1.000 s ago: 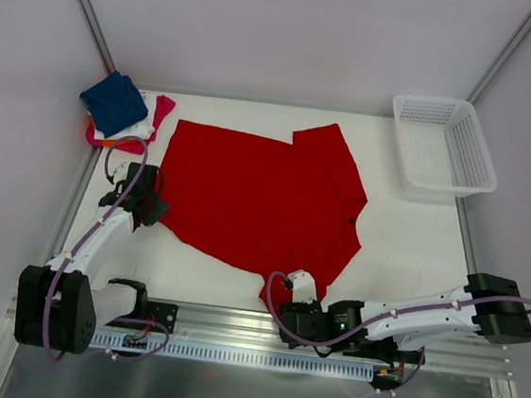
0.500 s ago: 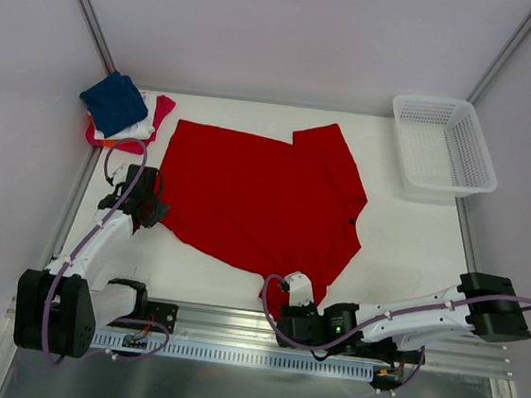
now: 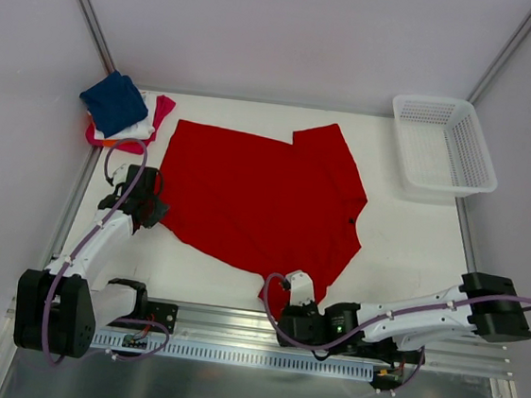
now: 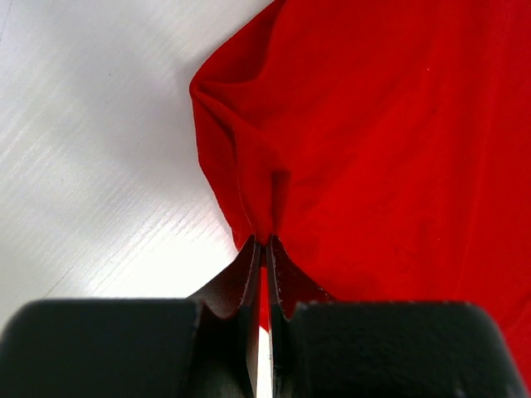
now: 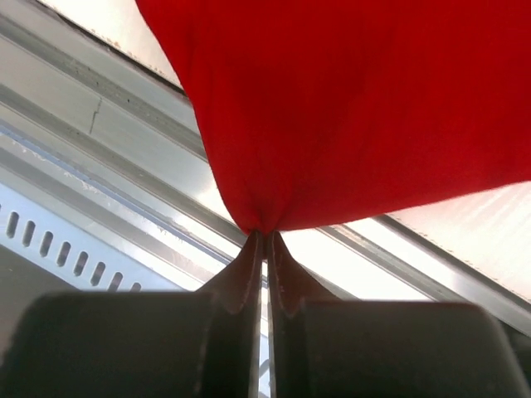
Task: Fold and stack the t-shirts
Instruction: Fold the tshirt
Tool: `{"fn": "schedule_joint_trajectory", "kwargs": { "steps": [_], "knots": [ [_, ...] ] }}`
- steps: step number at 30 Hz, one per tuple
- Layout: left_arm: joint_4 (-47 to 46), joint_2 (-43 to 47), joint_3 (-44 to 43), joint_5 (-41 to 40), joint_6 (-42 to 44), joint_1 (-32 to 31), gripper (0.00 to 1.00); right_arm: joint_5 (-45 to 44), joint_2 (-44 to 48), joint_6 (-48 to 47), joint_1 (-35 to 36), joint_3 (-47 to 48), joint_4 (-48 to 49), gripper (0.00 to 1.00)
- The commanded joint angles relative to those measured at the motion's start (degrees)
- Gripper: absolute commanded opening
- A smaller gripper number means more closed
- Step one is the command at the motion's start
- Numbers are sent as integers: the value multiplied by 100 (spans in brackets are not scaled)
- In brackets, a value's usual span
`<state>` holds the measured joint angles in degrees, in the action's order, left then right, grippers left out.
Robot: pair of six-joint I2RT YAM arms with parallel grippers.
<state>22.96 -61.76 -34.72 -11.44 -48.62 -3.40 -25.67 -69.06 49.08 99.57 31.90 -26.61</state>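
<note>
A large red t-shirt (image 3: 256, 198) lies spread flat on the white table (image 3: 403, 242). My left gripper (image 3: 158, 209) is shut on its left edge; the left wrist view shows the cloth (image 4: 390, 141) bunched into the closed fingertips (image 4: 263, 242). At the table's front edge my right gripper (image 3: 273, 304) is shut on the shirt's near corner. In the right wrist view the red cloth (image 5: 348, 108) gathers to a pinch at the tips (image 5: 264, 234). Small folded t-shirts are piled at the back left: navy (image 3: 114, 102) on top, then white (image 3: 140, 127), magenta (image 3: 164, 108) and orange (image 3: 94, 135).
A white mesh basket (image 3: 434, 101) stands at the back right corner. A metal rail (image 3: 232, 333) runs along the near edge under the right gripper. Enclosure walls bound the table on the left, right and back.
The right gripper's jaws have closed on the red shirt's near corner, and it has edged slightly left. The left gripper has kept its grip without moving.
</note>
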Motion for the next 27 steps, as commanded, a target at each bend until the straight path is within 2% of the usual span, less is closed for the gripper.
{"fn": "schedule_joint_trajectory", "kwargs": {
  "steps": [1,8,17,27],
  "knots": [
    [-46,111,44,-86,63,-56,0,-411,331,49,-78,229,-370,0],
    [-46,129,-61,-69,125,-56,0,-772,1130,-504,-613,501,-1056,0],
    [-29,155,-272,-183,204,-56,0,-861,2062,-1566,-1782,712,-1461,0],
    [-20,41,-843,-350,309,-12,0,-615,2581,-2824,-3724,1178,-1549,0]
  ]
}}
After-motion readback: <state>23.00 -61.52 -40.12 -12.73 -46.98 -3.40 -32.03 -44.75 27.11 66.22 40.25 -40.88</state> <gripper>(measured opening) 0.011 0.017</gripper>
